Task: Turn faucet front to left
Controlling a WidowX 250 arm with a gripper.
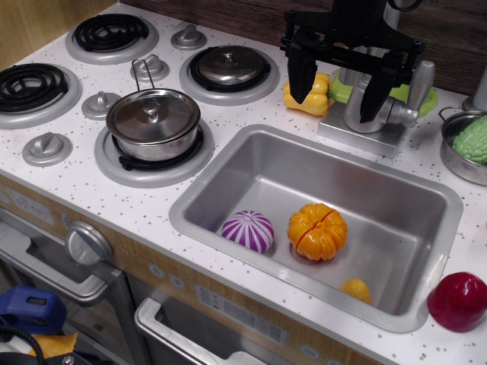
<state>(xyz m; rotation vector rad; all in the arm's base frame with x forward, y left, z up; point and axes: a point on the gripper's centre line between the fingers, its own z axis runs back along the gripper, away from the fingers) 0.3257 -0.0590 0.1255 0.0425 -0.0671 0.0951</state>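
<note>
At the far left of the frame sit two coil burners (30, 87), with round silver knobs (47, 147) between them and the next burners. Right of these, a lidded steel pot (153, 122) stands on the lower middle burner, and a flat lid (230, 65) covers the burner behind it. The sink (426, 199) fills the middle and right of the frame; in it lie, from left to right, a purple striped vegetable (248, 230), an orange pumpkin (317, 231) just beside it, and a small yellow piece (355, 290) near the front wall. Above the sink, at the upper right, the black gripper (338, 84) hangs with its two fingers spread apart, the left finger (301, 76) in front of a yellow pepper (313, 97) and the right finger over the faucet (365, 106). The faucet stands upright on its square base behind the sink's back rim, its cylindrical body between the spread fingers and nearer the right one; I cannot tell whether either finger touches it. Its long axis is vertical, a stubby lever sticks out to the right, and the spout's top is hidden by the gripper, so its heading is unclear. A green plate (423, 100) lies behind the faucet. Further right, a small pot (456, 163) holds a green vegetable (473, 141), and a dark red fruit (457, 301) sits at the sink's lower right corner.
</note>
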